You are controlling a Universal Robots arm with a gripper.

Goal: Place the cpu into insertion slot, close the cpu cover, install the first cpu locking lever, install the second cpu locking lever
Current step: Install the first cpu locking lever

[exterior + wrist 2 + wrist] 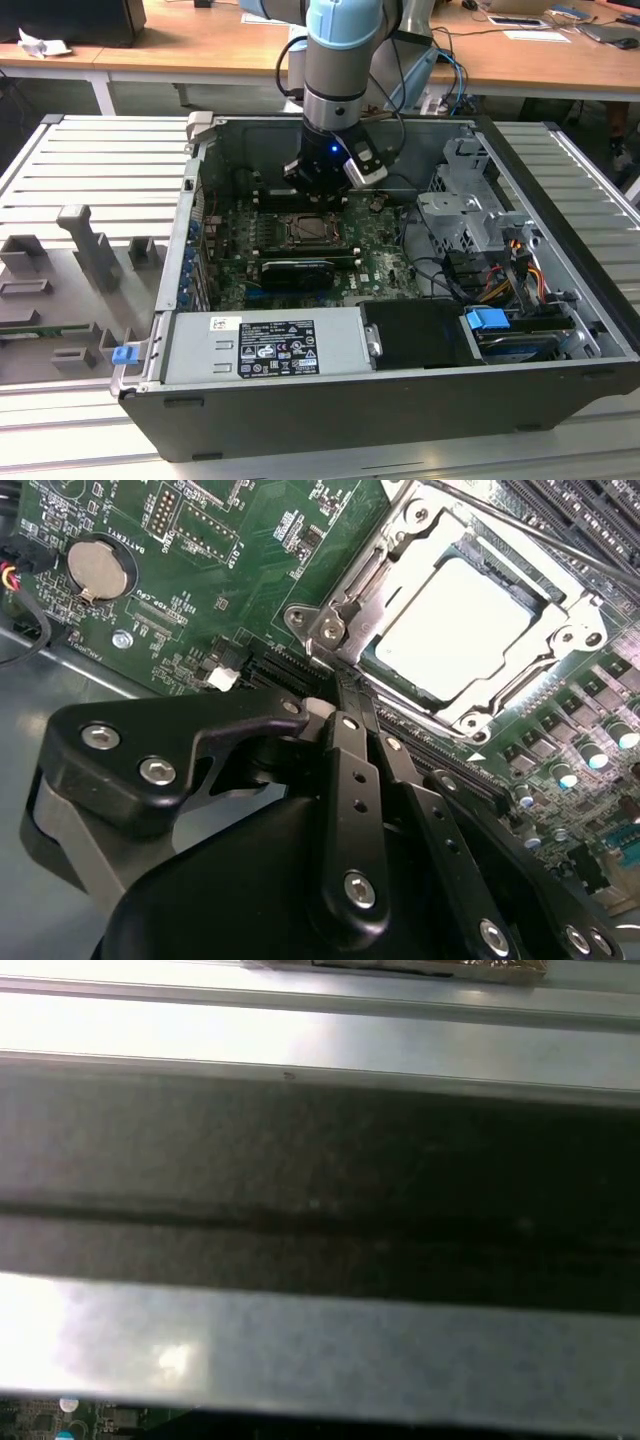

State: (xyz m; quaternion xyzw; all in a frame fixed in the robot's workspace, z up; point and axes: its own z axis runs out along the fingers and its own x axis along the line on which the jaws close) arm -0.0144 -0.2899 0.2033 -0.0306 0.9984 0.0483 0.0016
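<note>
In the second wrist view a coin battery [98, 568] sat on the green motherboard [215, 600]. The claw [345, 695] was pressed together, holding nothing, tips right at the socket corner. The cpu [462, 630] lay seated in its slot, the cpu cover [352, 590] closed down around it.

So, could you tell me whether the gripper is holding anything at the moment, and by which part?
Nothing is visibly held. In the second wrist view the gripper has its fingers together beside a corner of the cpu cover, which lies closed over the cpu.
</note>
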